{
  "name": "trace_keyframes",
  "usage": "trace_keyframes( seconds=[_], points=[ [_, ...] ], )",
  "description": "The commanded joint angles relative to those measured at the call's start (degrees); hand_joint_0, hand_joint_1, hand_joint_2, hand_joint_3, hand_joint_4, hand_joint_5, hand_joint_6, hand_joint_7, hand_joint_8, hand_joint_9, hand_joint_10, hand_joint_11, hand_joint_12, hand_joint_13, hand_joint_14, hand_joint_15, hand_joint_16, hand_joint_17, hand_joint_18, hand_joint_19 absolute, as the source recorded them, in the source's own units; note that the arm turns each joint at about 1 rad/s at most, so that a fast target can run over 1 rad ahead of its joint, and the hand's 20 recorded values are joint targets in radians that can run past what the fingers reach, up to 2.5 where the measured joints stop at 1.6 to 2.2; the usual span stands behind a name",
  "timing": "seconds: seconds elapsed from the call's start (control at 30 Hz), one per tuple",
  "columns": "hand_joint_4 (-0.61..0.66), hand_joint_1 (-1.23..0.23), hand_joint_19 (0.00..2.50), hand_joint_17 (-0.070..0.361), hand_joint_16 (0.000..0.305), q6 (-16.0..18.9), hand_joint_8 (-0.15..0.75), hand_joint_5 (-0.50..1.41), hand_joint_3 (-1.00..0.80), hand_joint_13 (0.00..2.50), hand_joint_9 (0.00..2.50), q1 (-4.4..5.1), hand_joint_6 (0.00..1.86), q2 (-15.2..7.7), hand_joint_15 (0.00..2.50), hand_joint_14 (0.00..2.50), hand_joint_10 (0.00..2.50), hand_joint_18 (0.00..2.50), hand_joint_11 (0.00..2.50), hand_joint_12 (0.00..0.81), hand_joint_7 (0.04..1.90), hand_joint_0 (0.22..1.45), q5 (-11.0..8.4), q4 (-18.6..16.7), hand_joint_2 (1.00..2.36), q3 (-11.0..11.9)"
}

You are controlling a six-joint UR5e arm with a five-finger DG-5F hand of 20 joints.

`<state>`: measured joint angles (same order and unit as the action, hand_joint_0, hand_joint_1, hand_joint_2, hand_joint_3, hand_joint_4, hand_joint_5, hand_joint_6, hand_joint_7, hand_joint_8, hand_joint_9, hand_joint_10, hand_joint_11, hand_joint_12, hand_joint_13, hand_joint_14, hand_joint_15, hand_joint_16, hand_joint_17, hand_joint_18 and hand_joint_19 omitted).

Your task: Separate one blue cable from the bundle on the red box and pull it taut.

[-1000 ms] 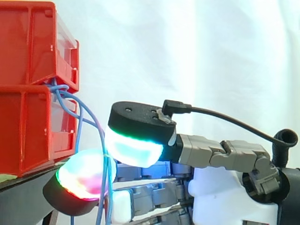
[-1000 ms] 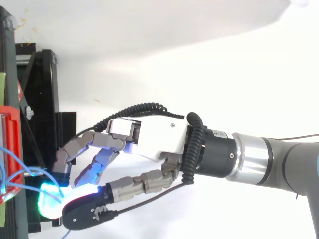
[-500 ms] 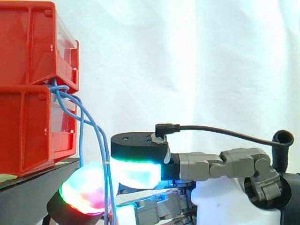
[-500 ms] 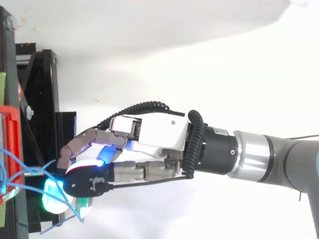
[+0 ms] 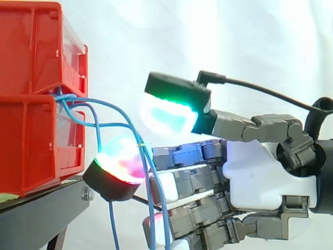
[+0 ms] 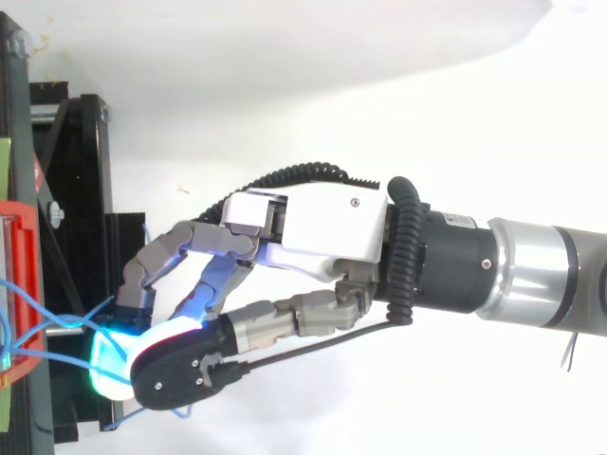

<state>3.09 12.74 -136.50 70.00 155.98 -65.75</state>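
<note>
Two red bins (image 5: 31,99) are stacked at the left on a black stand (image 5: 36,213). Thin blue cables (image 5: 65,100) leave the seam between the bins and run almost level to my hand (image 5: 260,172). They bend sharply down over a red-green glowing fingertip pad (image 5: 117,164), just under the cyan-green thumb pad (image 5: 169,112). The fingers are curled, and the thumb lies over the glowing pad (image 6: 109,365) with the cables (image 6: 57,319) caught between. One loose strand (image 5: 112,224) hangs below the hand.
The red bin's edge (image 6: 19,284) and the black stand (image 6: 81,190) sit along the left of the top view. The arm (image 6: 531,284) comes in from the right. A white curtain hangs behind.
The hand has risen and drawn back from the bins. The cables, which hung steeply down, now stretch nearly level from the bins. The thumb pad sits higher.
</note>
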Motion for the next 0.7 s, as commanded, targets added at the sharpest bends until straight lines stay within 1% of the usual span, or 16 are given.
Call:
trace_keyframes(
  seconds=[0.0,0.2,0.23,0.27,0.33,0.37,0.4,0.47,0.53,0.6,0.67],
  points=[
    [0.1,-0.49,0.61,0.1,0.045,-0.1,0.204,-0.14,-0.5,0.91,1.07,-0.08,0.9,0.3,0.69,0.03,0.02,0.82,0.63,0.363,0.77,0.49,0.05,0.8,1.0,0.0],
    [0.1,-0.49,0.6,0.106,0.047,-0.4,0.213,-0.13,-0.5,0.92,1.09,-0.08,0.89,0.3,0.69,0.03,0.02,0.84,0.61,0.372,0.8,0.46,0.05,0.8,1.0,0.0],
    [0.1,-0.51,0.6,0.106,0.047,-0.4,0.214,-0.13,-0.5,0.93,1.09,0.0,0.89,0.3,0.69,0.03,0.02,0.84,0.61,0.373,0.8,0.45,0.05,0.9,1.0,0.0],
    [0.09,-0.58,0.6,0.104,0.046,-0.3,0.209,-0.13,-0.5,0.93,1.1,0.0,0.89,0.3,0.69,0.03,0.02,0.84,0.62,0.367,0.8,0.46,0.05,0.9,1.0,-0.1],
    [0.08,-0.62,0.61,0.098,0.043,-0.3,0.198,-0.13,-0.5,0.92,1.09,0.0,0.89,0.3,0.69,0.03,0.02,0.82,0.63,0.354,0.82,0.49,0.05,0.9,1.0,-0.1],
    [0.08,-0.66,0.63,0.092,0.041,-0.2,0.185,-0.13,-0.45,0.92,1.09,0.0,0.89,0.3,0.69,0.03,0.02,0.81,0.63,0.342,0.85,0.53,0.05,0.9,1.0,0.0],
    [0.07,-0.68,0.63,0.089,0.039,-0.2,0.183,-0.13,-0.36,0.92,1.09,0.0,0.9,0.3,0.7,0.03,0.02,0.81,0.64,0.336,0.85,0.55,0.05,0.9,1.01,0.0],
    [0.06,-0.71,0.63,0.087,0.039,-0.1,0.184,-0.13,-0.26,0.92,1.09,0.0,0.9,0.3,0.7,0.03,0.02,0.81,0.64,0.337,0.87,0.57,0.05,0.9,1.01,0.0],
    [0.05,-0.73,0.6,0.096,0.043,0.0,0.2,-0.13,-0.19,0.95,1.11,-0.08,0.92,0.3,0.69,0.03,0.02,0.86,0.63,0.355,0.84,0.57,0.05,1.2,1.02,0.0],
    [-0.01,-0.74,0.57,0.104,0.046,0.1,0.22,-0.13,-0.09,0.97,1.12,0.0,0.94,0.3,0.68,0.03,0.02,0.9,0.62,0.37,0.82,0.58,0.05,1.5,1.01,0.0],
    [-0.06,-0.75,0.55,0.109,0.048,0.1,0.224,-0.13,-0.05,0.98,1.13,-0.08,0.95,0.3,0.67,0.02,0.02,0.92,0.6,0.379,0.82,0.58,0.05,1.8,1.01,-0.1]
  ],
)
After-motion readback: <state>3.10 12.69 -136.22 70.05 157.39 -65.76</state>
